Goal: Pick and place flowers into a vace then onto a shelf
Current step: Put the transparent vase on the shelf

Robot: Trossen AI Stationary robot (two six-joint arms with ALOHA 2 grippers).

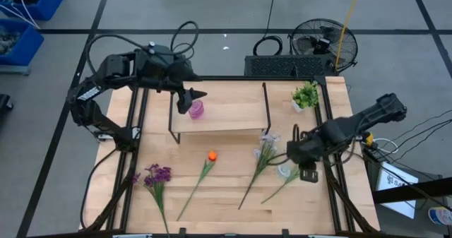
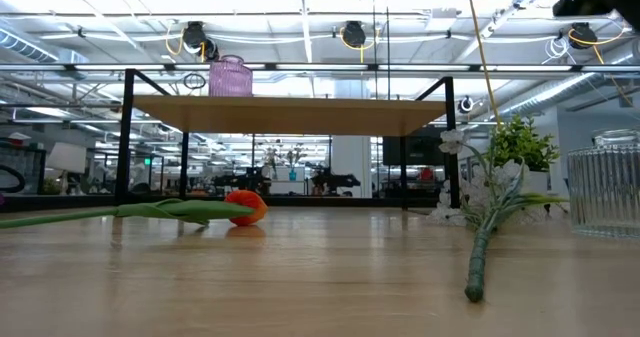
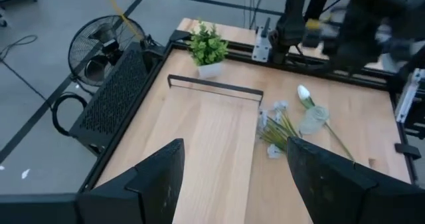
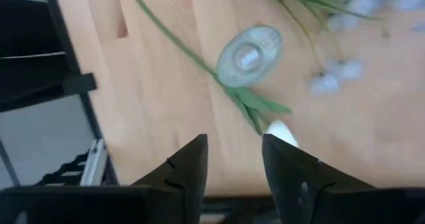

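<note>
Since the single white bud on its thin green stem point(image 4: 275, 127) is light and floppy, you'd pinch mid-stem, not the head. Your right gripper point(image 4: 234, 161) hangs over it with jaws apart, holding nothing, beside the clear ribbed glass vase point(image 4: 249, 55); the left gripper point(image 3: 232, 167) waits wide open above the low light-wood shelf point(image 1: 226, 114).

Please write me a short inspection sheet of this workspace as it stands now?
Surface: wooden table, four flowers lying loose on it.
Job's things: purple flower, orange tulip, pale spray, white bud flower all flat; clear glass vase upright beside the bud's stem; shelf carries a pink vase.
Clutter: potted plant.
Hands: left hand open above the shelf; right hand open over the clear vase.
Cables: loops behind the table.
Surroundings: floor fan, blue bins.
</note>
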